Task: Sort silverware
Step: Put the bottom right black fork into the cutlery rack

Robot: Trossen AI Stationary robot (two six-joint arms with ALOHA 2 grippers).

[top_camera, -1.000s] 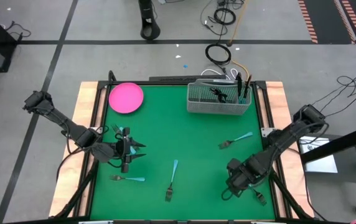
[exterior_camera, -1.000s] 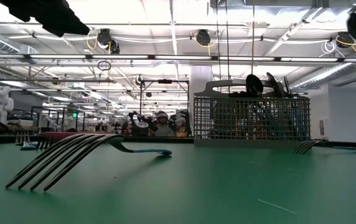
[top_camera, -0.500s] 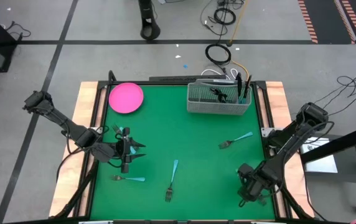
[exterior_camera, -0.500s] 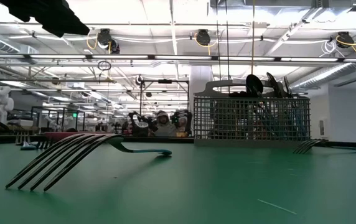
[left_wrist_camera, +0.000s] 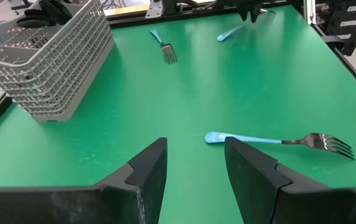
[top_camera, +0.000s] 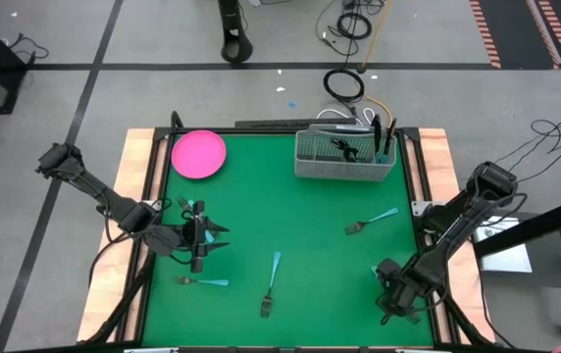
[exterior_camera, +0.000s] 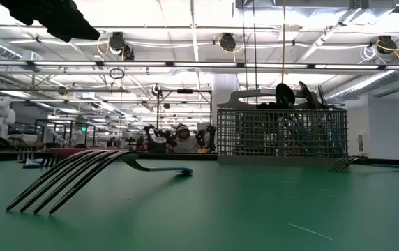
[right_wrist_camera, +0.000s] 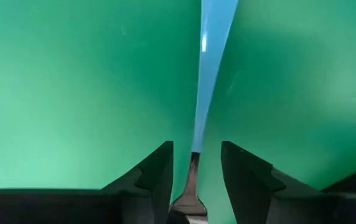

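Observation:
Several pieces of silverware with light blue handles lie flat on the green mat: a fork (top_camera: 370,221) at the right, a fork (top_camera: 271,283) near the front middle, and a fork (top_camera: 202,281) at the front left. My right gripper (top_camera: 395,297) points down at the near right corner, open. Its fingers stand on either side of another piece's blue handle (right_wrist_camera: 212,62) and dark neck (right_wrist_camera: 193,167), with a gap on both sides. My left gripper (top_camera: 212,240) hovers open at the left, holding nothing, and the fork (left_wrist_camera: 277,140) lies ahead of it.
A gray wire basket (top_camera: 344,157) with dark utensils standing in it sits at the far edge, right of the middle. A round pink plate (top_camera: 199,154) lies at the far left corner. One more blue-handled piece (top_camera: 190,206) lies just beyond my left gripper.
My right gripper has gone toward the table's near right corner and down, with its wrist rolling, and now stands low over the blue-handled piece there. Its fingers have stayed equally far apart.

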